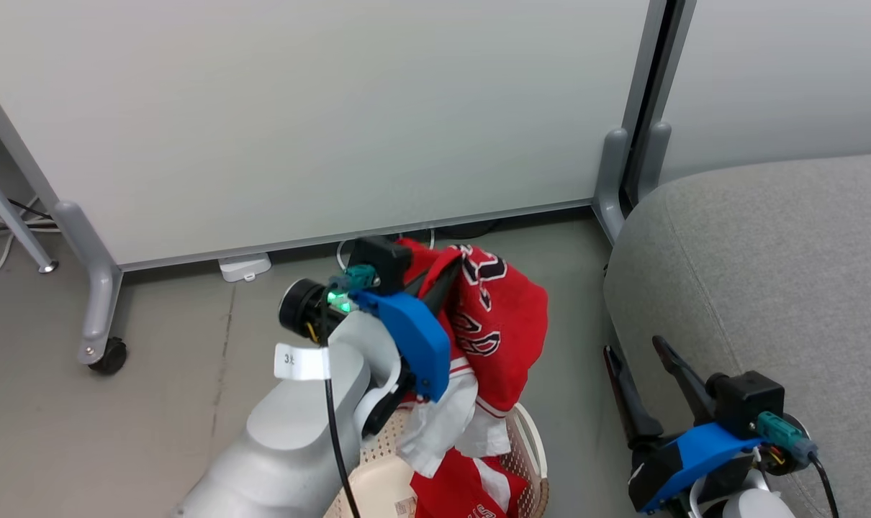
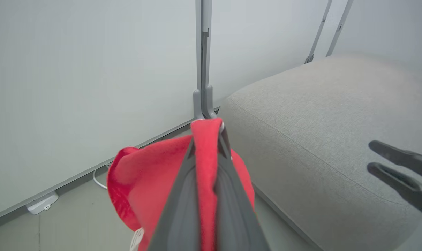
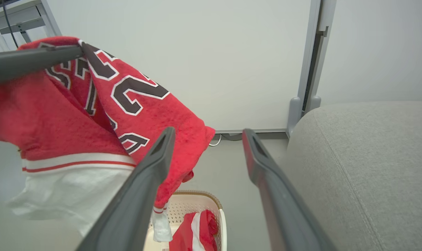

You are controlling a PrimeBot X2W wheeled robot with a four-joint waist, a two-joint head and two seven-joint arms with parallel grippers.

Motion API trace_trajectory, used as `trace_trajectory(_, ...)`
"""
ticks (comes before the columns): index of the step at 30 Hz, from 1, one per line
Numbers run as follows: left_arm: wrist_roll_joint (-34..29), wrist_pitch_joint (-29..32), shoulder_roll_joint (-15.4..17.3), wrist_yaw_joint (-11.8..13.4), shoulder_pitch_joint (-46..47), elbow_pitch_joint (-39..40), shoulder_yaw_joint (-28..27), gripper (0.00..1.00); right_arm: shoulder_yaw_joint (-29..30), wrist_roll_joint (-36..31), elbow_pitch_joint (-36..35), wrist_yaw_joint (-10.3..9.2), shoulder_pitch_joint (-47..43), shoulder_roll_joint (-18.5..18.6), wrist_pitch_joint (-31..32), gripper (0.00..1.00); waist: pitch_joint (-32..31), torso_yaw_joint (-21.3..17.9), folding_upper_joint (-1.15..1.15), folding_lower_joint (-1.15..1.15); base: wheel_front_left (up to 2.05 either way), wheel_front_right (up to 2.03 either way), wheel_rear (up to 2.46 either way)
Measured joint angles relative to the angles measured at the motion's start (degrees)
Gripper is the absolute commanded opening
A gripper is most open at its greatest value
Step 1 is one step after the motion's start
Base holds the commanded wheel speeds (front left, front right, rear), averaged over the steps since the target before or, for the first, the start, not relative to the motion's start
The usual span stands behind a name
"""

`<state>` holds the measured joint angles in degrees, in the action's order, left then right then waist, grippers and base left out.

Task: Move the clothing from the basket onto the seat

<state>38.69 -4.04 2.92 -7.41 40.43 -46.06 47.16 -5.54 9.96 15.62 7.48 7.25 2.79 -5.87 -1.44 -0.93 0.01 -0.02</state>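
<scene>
My left gripper [image 1: 446, 270] is shut on a red garment [image 1: 504, 324] with black-and-white lettering, lifted above the basket [image 1: 533, 439]. In the left wrist view red cloth [image 2: 205, 153] is pinched between the fingers. More red clothing [image 1: 464, 489] lies in the cream basket, also seen in the right wrist view [image 3: 197, 230]. The grey seat [image 1: 766, 273] is to the right. My right gripper [image 1: 633, 352] stands open beside the seat's front edge, holding nothing; its fingers [image 3: 151, 167] frame the hanging garment [image 3: 134, 101] and the basket [image 3: 211, 202].
A white partition panel [image 1: 320, 115] on grey feet stands behind, with a caster [image 1: 108, 356] at the left. A white cable [image 1: 345, 252] and a small white box [image 1: 245, 267] lie on the floor at its base. A table leg [image 1: 11, 216] is at far left.
</scene>
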Motion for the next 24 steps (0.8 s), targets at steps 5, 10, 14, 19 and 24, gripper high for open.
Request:
trace_trajectory(5,3.69,0.56,0.0,0.0,2.67,2.75,2.08,0.0,-0.63,0.0,-1.2,0.0,-0.82,0.0,0.87,1.0,-0.83,0.19,0.0,0.01,0.0,0.0,0.0)
trace_trajectory(10,5.84,0.4,-0.01,0.31,4.3,3.94,4.03,0.0,-1.32,0.0,-1.9,0.0,-1.47,0.0,1.77,1.0,-0.98,-0.05,0.0,0.01,0.0,0.0,0.0)
trace_trajectory(14,6.64,-0.7,-0.04,1.29,4.56,3.91,5.58,0.0,-1.72,0.0,-2.27,0.0,-1.59,0.0,2.04,1.0,-0.93,-0.45,0.0,0.01,0.0,0.0,0.0)
trace_trajectory(19,8.15,-1.21,-0.04,1.82,4.58,3.6,7.32,0.0,-2.08,0.03,-2.38,0.0,-1.69,0.0,2.36,1.0,-0.87,-0.69,0.0,0.02,0.0,0.0,0.0)
trace_trajectory(24,9.56,-1.45,-0.04,1.83,4.99,4.01,9.31,0.0,-4.45,0.91,-1.62,0.0,-1.18,0.01,2.9,1.0,-0.73,-0.44,0.0,0.02,0.0,0.0,0.0)
